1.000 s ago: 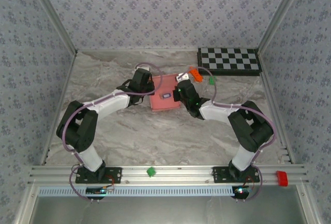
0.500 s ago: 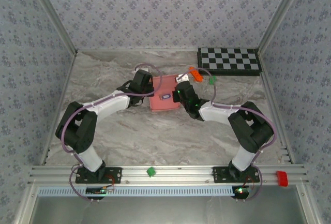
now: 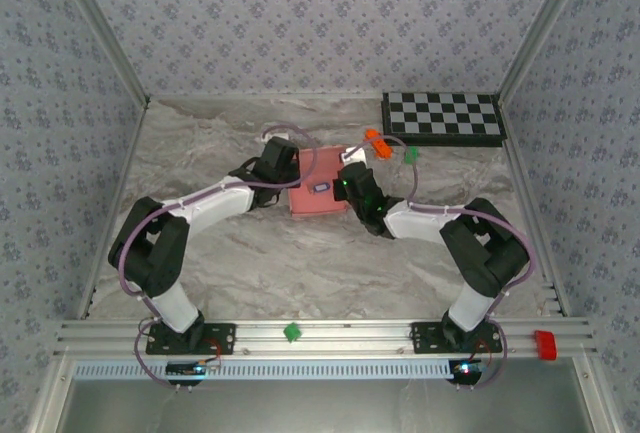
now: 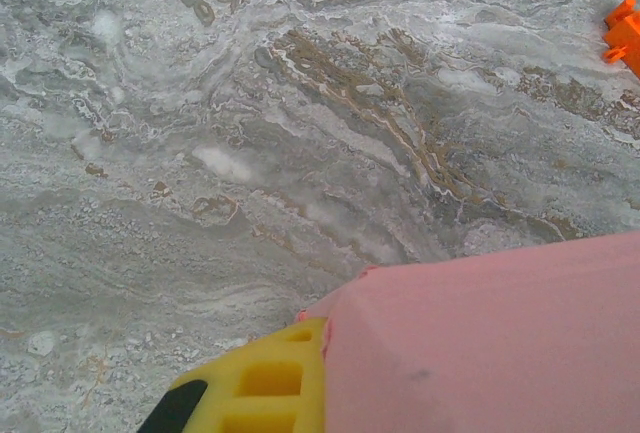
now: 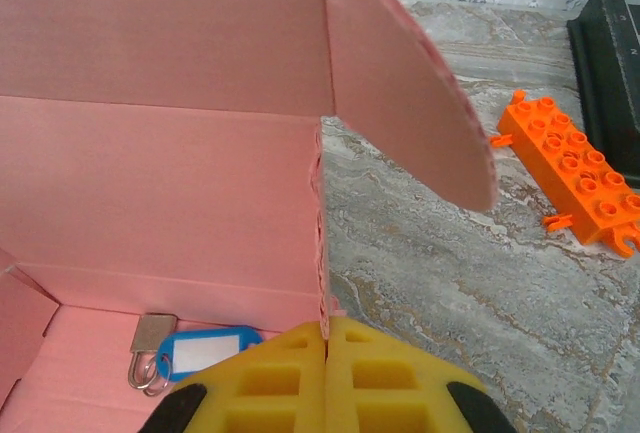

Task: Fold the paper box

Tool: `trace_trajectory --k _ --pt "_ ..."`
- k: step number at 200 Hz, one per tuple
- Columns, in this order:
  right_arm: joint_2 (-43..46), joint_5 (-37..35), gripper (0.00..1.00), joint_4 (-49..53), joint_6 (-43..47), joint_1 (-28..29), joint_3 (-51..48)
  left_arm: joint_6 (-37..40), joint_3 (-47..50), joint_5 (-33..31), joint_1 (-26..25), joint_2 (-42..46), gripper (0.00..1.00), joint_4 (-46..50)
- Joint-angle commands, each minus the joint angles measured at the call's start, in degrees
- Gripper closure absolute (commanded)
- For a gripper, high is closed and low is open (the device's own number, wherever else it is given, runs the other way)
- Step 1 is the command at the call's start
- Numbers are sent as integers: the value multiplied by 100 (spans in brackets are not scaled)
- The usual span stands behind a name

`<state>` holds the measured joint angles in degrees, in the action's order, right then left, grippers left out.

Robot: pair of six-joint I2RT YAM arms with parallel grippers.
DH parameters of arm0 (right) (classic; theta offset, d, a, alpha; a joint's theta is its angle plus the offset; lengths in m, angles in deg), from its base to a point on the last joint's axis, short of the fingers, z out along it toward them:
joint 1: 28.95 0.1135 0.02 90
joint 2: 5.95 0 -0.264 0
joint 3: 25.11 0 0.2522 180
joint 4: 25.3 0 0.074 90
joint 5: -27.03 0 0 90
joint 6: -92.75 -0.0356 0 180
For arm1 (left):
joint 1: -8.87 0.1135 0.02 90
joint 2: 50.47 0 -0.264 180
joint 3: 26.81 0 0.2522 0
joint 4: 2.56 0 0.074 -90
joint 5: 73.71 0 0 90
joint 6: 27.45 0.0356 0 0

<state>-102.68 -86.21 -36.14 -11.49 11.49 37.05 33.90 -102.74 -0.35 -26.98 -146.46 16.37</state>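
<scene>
The left gripper (image 3: 284,172) sits at the left side of the paper box (image 3: 318,199), which rests open near the middle of the marble table (image 3: 210,143). In the left wrist view, one yellow finger (image 4: 262,391) touches the pink card. Its partner is hidden behind the card, which is clamped between them. A blue key tag (image 5: 205,350) lies on the box floor. The right gripper (image 5: 327,339) is pinched tight on the box's right wall edge, and a rounded flap (image 5: 410,83) leans out to the right. Farther right are the orange block (image 5: 572,173) and, at the far right, the checkerboard (image 3: 442,116).
</scene>
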Motion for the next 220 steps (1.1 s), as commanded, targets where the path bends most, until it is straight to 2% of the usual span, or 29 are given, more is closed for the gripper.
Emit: trace_trajectory --k 1,54,220 --pt "146 -189 95 -119 -183 68 -120 -89 113 -227 -114 158 95 -122" --pt "118 -298 95 -128 -271 155 -155 -203 284 -434 -216 159 94 -294" --pt "101 -721 95 -168 -526 390 -402 -524 700 -505 -396 267 87 -526"
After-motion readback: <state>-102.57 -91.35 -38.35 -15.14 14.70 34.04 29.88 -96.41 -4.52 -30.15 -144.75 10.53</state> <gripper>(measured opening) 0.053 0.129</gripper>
